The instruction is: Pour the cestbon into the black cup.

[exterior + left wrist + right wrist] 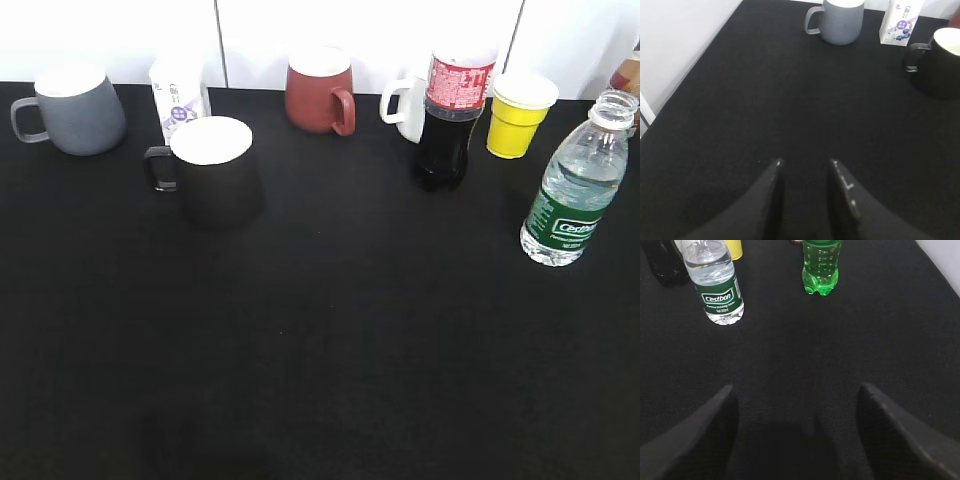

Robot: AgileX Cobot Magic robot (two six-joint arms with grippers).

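The cestbon (pixel 577 190) is a clear bottle with a green label, uncapped, upright at the right of the black table; it also shows in the right wrist view (pixel 715 282), far left. The black cup (pixel 212 170), white inside with its handle to the left, stands at the left centre; it also shows in the left wrist view (pixel 941 61), top right. My left gripper (pixel 805 162) is open and empty above bare table. My right gripper (pixel 796 390) is wide open and empty, short of the bottle. Neither gripper shows in the exterior view.
Along the back stand a grey mug (pixel 70 110), a small white carton (pixel 178 95), a dark red mug (pixel 320 92), a white mug (pixel 405 110), a cola bottle (pixel 450 115) and a yellow cup (pixel 520 112). A green bottle (pixel 821 265) stands right of the cestbon.
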